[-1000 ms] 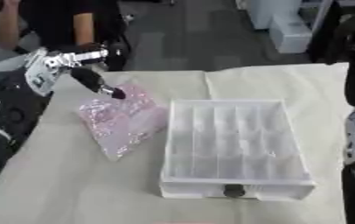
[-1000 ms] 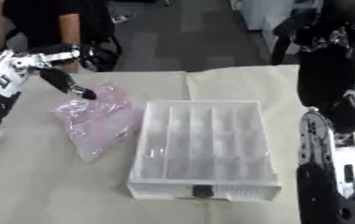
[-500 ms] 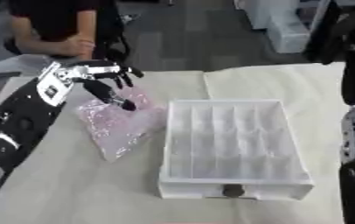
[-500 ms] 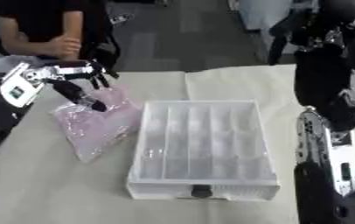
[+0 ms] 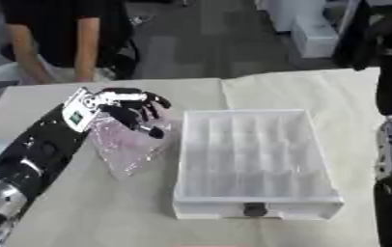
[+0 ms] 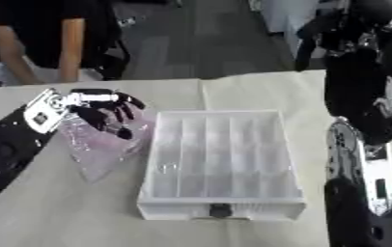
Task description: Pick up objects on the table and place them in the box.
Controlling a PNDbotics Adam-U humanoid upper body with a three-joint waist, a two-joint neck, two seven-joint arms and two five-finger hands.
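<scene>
On the cream cloth-covered table (image 5: 81, 212) in the left eye view, the robot's left hand (image 5: 136, 113) hangs over a crumpled, clear pinkish plastic bag (image 5: 128, 147), its dark fingers spread and curving downward. They hover above the bag's upper part, and nothing shows them closed round it, so the hand reads as open and holding nothing. The bag lies just beside the left wall of the white, shallow plastic box with ribbed dividers (image 5: 254, 159), which is empty. The likely trouble is the film itself: slack plastic may slide out between the fingers, or a partial hold may let the bag droop and catch on the box's near wall when carried across. A sideways push could also shove the box.

In the right eye view, the same hand (image 6: 102, 108) sits over the bag (image 6: 98, 149), again with fingers fanned. The right arm (image 6: 360, 159) stands along the right edge; its hand shows at the top right. Open cloth lies in front of and left of the bag, giving room to approach from there. The box's wall closes off the bag's right side. A person sits beyond the far edge, well apart from the bag.
</scene>
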